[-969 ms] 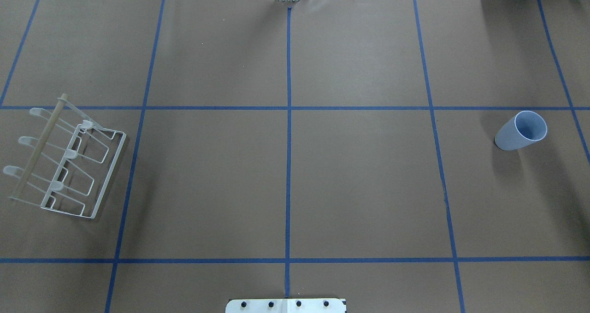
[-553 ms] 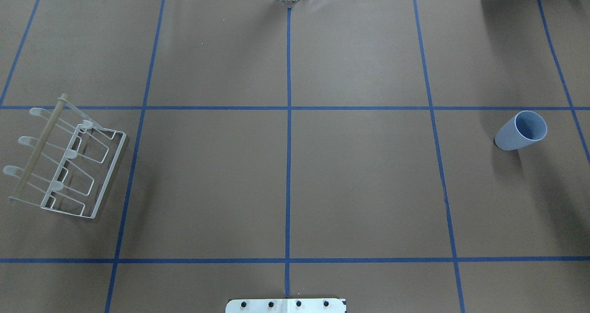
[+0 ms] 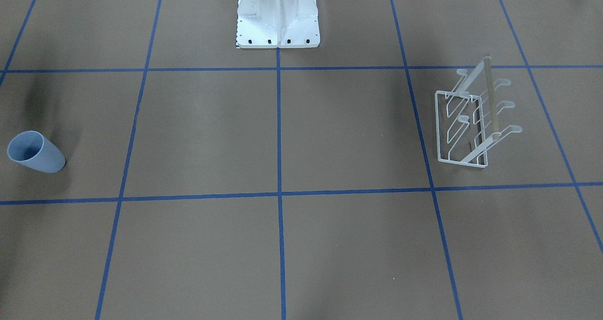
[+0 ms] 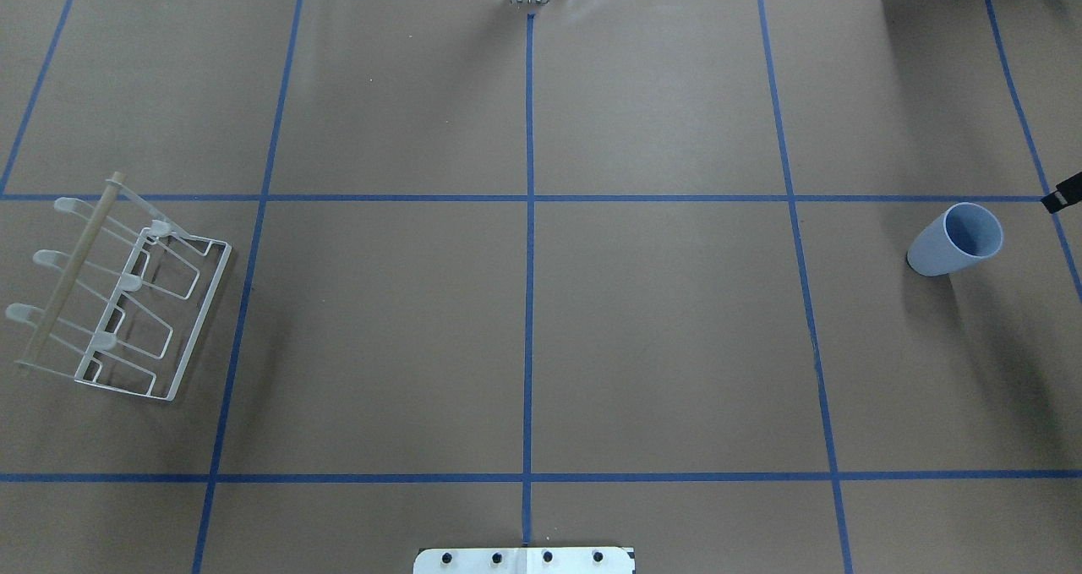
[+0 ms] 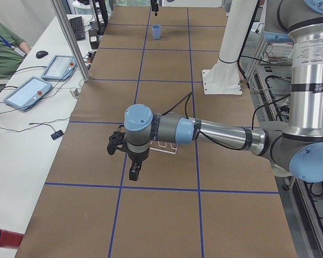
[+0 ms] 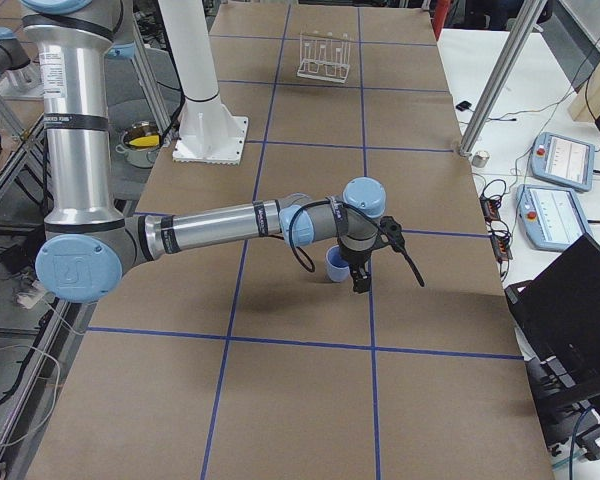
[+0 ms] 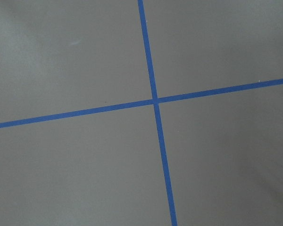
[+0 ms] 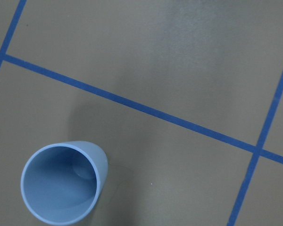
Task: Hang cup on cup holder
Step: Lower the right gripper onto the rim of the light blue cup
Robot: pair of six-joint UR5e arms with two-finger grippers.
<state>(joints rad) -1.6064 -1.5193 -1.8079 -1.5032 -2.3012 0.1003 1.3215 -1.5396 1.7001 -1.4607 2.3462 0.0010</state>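
Beside right gripper (image 6: 361,283) — cup (image 4: 953,244) upright | likely light, stiff, slick — pinch rim wall | jaw spread: cannot tell.

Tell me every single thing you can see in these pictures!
cup: one, light blue-grey, mouth up, at the robot's right end of the table
cup holder: one, white wire with a wooden rod, at the robot's left end, nothing hung on it
table: one, brown cover
tape lines: several, blue, a grid across the table
pedestal: one, white, middle of the robot's edge
touch screens: two, grey, on the white side desk
person: one, green shirt, at that desk, partly in view
left arm: one, silver and blue, over the table
left gripper: one, black, by the cup holder; open or shut unclear
right arm: one, silver and blue
right gripper: one, black, beside the cup; open or shut unclear
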